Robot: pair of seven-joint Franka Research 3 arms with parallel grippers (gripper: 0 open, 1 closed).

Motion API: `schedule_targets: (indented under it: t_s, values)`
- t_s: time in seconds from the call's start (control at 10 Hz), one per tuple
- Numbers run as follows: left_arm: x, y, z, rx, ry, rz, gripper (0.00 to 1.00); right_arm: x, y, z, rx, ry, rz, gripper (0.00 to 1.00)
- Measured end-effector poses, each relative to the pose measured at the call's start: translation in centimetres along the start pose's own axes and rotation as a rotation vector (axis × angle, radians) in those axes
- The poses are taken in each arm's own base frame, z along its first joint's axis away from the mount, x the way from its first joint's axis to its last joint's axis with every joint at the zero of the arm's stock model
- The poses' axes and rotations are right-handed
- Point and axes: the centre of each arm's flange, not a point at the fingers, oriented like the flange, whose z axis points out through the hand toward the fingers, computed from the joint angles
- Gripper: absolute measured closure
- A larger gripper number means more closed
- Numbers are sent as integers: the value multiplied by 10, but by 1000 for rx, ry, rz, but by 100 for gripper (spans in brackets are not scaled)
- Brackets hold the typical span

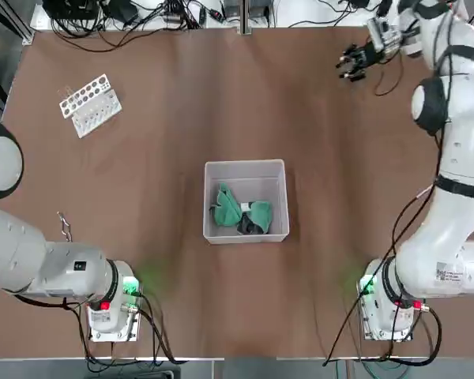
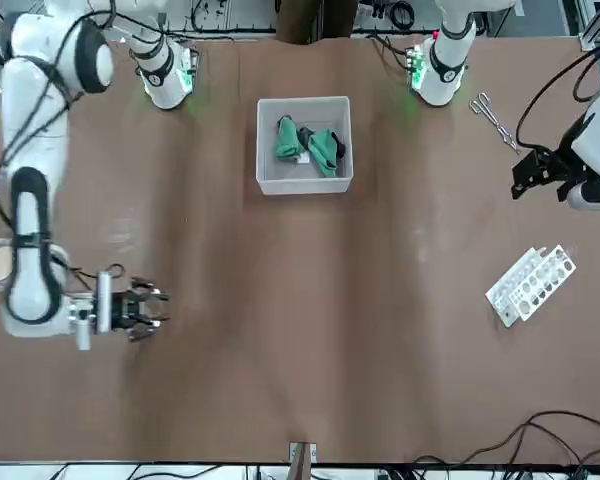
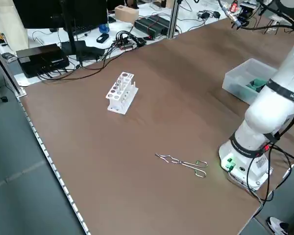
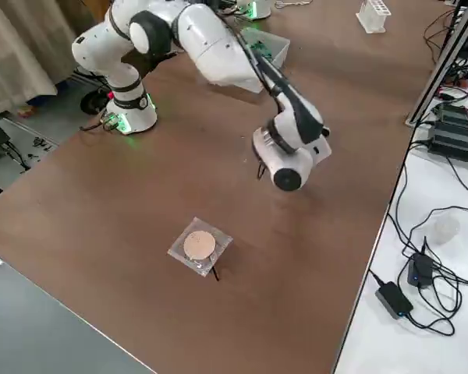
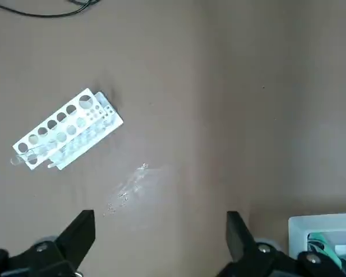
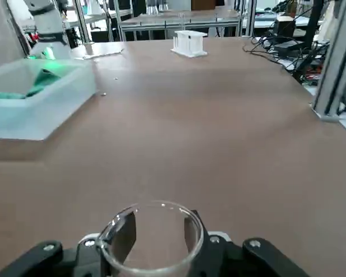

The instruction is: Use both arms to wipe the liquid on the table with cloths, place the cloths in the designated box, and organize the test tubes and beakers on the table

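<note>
My right gripper reaches out low over the far right part of the brown table. In the right wrist view its fingers are shut on a small clear glass beaker, held upright just above the tabletop. The translucent box stands mid-table and holds the green cloth and the dark cloth. My left gripper hangs open and empty high over the left side, pulled back toward its base. Below it the left wrist view shows a faint wet smear on the table.
A white rack with round holes stands upright at the far left. Metal tongs lie near the left arm's base. A round tan disc on a clear square sits near the table's right edge. Cables run along the far edge.
</note>
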Motion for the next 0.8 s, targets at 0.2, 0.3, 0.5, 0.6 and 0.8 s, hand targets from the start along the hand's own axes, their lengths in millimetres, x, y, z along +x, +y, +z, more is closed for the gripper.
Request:
schedule_targets:
  t_s: [0.2,0.3,0.5,0.6,0.8]
  values:
    - [0,0,-2,0,3,0,0,-9,-18,-64,-14,49,80,54]
    - [0,0,-3,0,5,0,0,-8,-27,-97,-19,76,117,54]
    - [0,0,-3,0,7,1,0,-17,-57,-160,-36,128,175,54]
    - [0,1,-4,0,9,1,0,-29,-78,-193,-62,150,197,54]
    - [0,1,-7,-1,15,1,0,-53,-126,-261,-139,175,225,54]
